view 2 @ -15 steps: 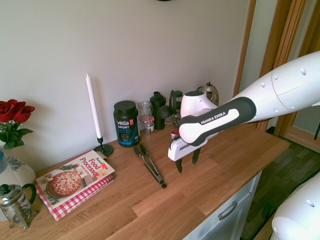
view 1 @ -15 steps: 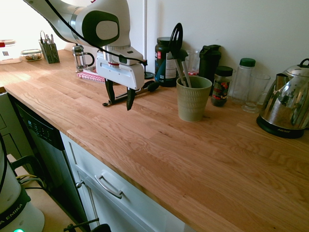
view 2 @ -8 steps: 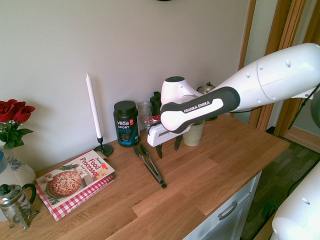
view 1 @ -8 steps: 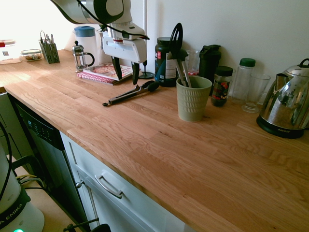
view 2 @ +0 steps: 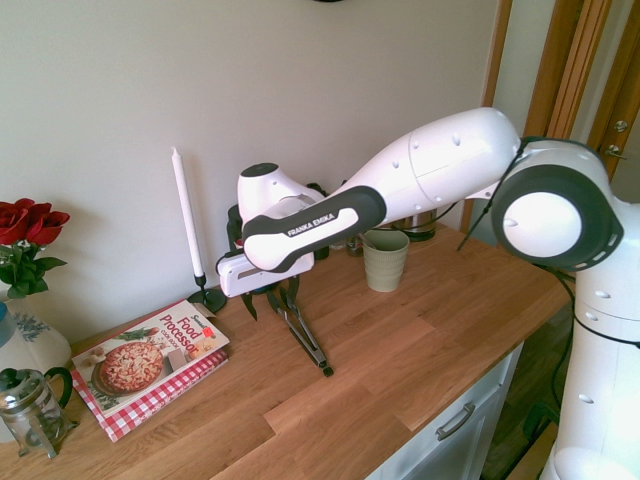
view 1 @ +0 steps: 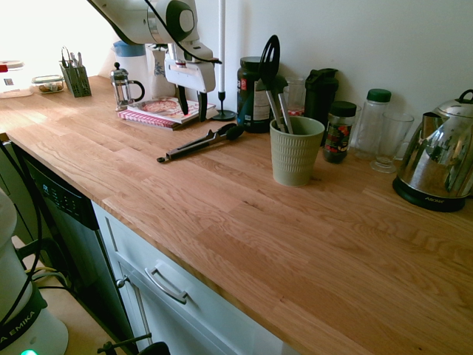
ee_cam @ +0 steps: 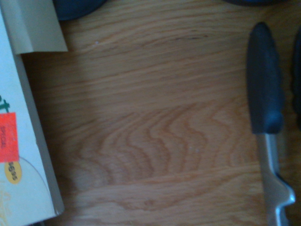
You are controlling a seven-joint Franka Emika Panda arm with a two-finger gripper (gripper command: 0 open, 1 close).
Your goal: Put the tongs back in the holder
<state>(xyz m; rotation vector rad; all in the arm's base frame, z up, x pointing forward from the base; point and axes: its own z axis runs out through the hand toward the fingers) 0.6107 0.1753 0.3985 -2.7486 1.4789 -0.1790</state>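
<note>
The tongs point(view 1: 198, 143) lie flat on the wooden counter, black tips toward the wall and hinge end toward the counter's front edge. In the second exterior view the tongs point(view 2: 303, 333) run out from under the arm. One black tip and silvery arm of the tongs point(ee_cam: 265, 108) show in the wrist view. My gripper point(view 1: 193, 115) hangs open and empty just above the counter, between the cookbook and the tongs' tip end; the same gripper point(view 2: 268, 308) points down. The sage-green ribbed holder point(view 1: 295, 154) stands to the right with a black slotted spatula in it, and this holder point(view 2: 385, 262) is apart from the gripper.
A cookbook point(view 1: 164, 111) on a checked cloth and a French press point(view 1: 123, 88) lie left of the gripper. A candlestick point(view 2: 188, 230), a dark tub point(view 1: 253, 96), bottles and jars line the wall. A kettle point(view 1: 437, 159) sits far right.
The arm has swung from the counter's front side back toward the wall and the cookbook, ending over the tongs' tip end. The fingers stayed open. The tongs have not moved.
</note>
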